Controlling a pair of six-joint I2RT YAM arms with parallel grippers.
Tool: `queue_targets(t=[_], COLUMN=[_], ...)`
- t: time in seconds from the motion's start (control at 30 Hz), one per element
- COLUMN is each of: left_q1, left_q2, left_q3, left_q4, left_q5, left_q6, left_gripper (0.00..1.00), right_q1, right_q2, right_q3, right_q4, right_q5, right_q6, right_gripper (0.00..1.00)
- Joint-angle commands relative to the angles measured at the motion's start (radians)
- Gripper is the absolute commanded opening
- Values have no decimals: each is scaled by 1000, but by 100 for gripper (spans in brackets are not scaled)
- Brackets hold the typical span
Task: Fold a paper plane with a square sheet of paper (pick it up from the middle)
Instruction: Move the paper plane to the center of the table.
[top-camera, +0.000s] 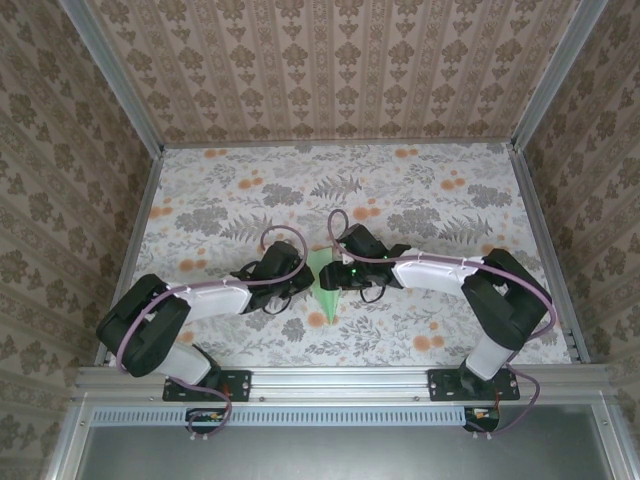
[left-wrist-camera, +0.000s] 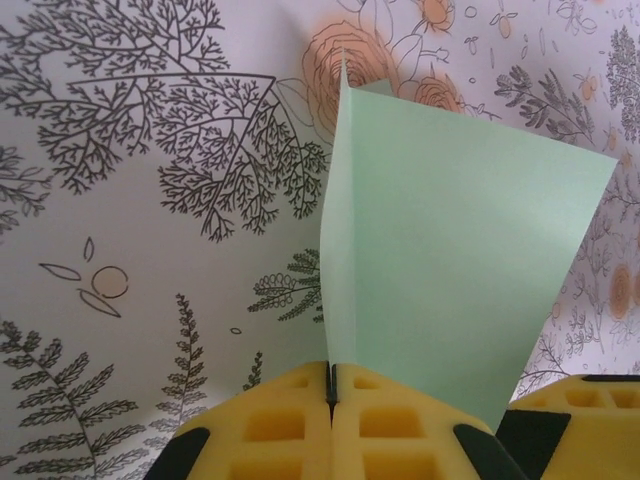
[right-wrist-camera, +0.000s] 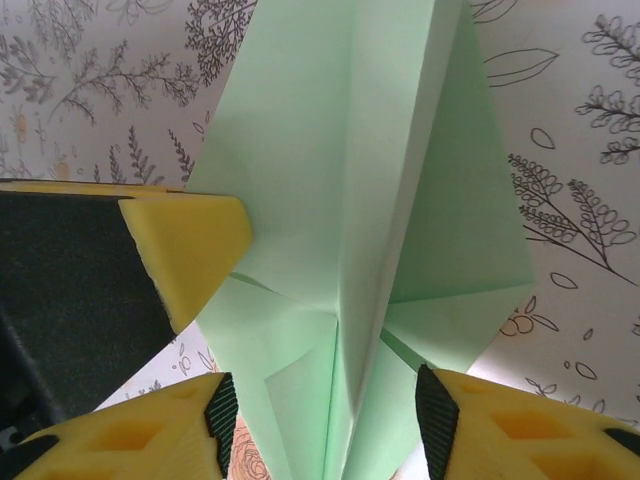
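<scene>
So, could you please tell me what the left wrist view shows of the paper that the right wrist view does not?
Left wrist view: the left end effector shut on the paper at its edge, one smooth flap standing up from the pinch. Right wrist view: the centre crease and folded layers, with the right end effector open astride them. Both: the pale green paper over the floral tabletop.
</scene>
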Motion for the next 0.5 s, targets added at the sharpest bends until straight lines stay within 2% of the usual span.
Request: queue_targets(t=[0.0,0.2,0.47], left_q1=[5,5,5], left_q2=[-14,-8,-7], left_q3=[-18,-19,-19], left_q4=[18,25,32], left_q5=[-15,-12,-10], left_q6=[-18,-19,-23], left_gripper=[0,0,0], right_q1=[11,15,15], right_q2=[28,45,74], right_q3=[26,30,37], right_q4=[-42,-41,-34], right_q5=[12,-1,-63], right_q6=[-8,-27,-38], right_gripper=[60,70,68])
